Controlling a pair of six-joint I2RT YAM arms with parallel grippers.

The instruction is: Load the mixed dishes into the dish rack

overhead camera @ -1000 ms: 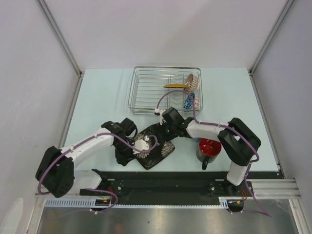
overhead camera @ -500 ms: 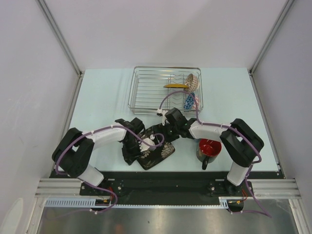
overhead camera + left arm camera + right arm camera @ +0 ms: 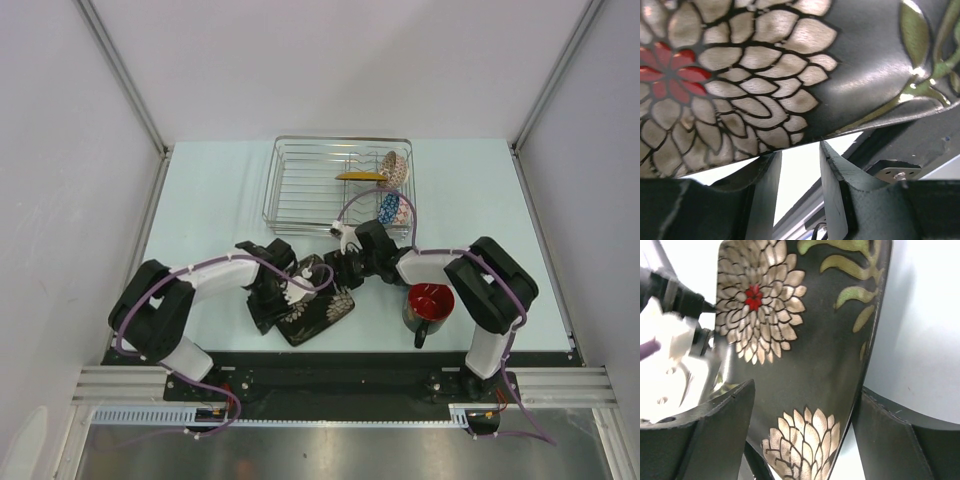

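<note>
Over the pale-blue table (image 3: pixel 200 200), right fingers (image 3: pixel 725 435) spread wide around plate (image 3: pixel 325 312), left fingers (image 3: pixel 837 200) narrow.

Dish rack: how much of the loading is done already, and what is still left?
Done: a pinkish bowl, a blue bowl and a plate showing yellow sit in the dish rack. In hand: the left gripper and the right gripper are both at the dark floral plate; whether either grips it is unclear. Left: that plate and the red-lined mug, both on the table.

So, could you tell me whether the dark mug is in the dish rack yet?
Not yet: the dark mug stands upright on the table, red inside showing, apart from the dish rack behind it.
</note>
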